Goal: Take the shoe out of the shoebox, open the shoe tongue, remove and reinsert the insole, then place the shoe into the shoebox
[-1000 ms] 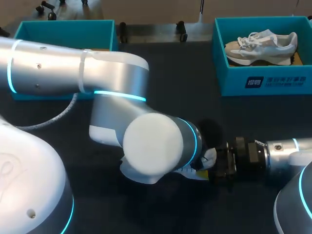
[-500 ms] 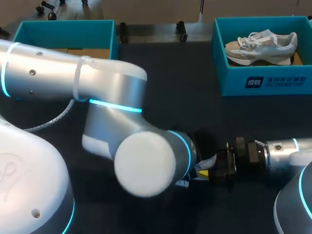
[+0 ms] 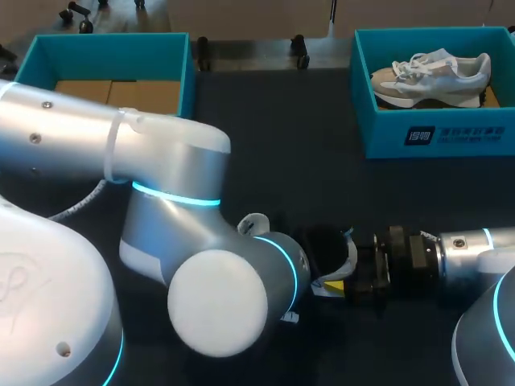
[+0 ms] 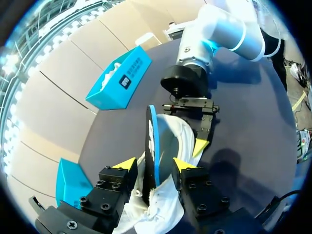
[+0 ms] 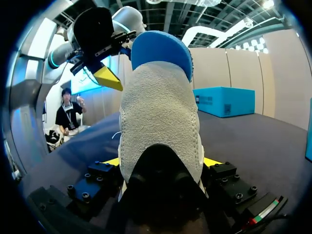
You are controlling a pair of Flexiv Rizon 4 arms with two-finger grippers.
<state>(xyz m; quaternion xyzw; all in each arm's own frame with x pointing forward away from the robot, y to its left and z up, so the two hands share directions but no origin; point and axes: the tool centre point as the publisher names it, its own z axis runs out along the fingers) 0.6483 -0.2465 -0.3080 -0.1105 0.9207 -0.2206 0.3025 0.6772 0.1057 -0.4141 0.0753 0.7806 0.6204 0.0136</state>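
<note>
The shoe (image 3: pixel 348 256) sits low and right of centre in the head view, out on the dark tabletop (image 3: pixel 290 145), caught between the two arms. The right jaws are closed on it. In the right wrist view both yellow tips press it, one from each side, and its pale suede end rises straight ahead of them. The right arm (image 3: pixel 463 248) lies nearly level, coming in from the lower right edge of the frame and pointing left.

The insole (image 4: pixel 155 141) is what the coming move turns on. It stands on edge, blue rim showing, partly out of the shoe. Its long axis runs straight ahead from the left jaws toward the right jaws beyond. It lies within the left jaws, but I cannot tell whether they grip it or merely straddle it (a dark gap shows on one side). The left arm (image 3: pixel 161 177) is the nearer to it. That arm is folded sharply, with its elbow filling the lower middle of the head view and hiding its wrist.

By my judgement the step in hand is putting the insole back in. A push along its length, toward the right jaws, should seat it.

A teal box at the upper left (image 3: pixel 105 44) shows bare cardboard inside. A teal box at the upper right (image 3: pixel 434 133) holds a second shoe (image 3: pixel 430 76).
</note>
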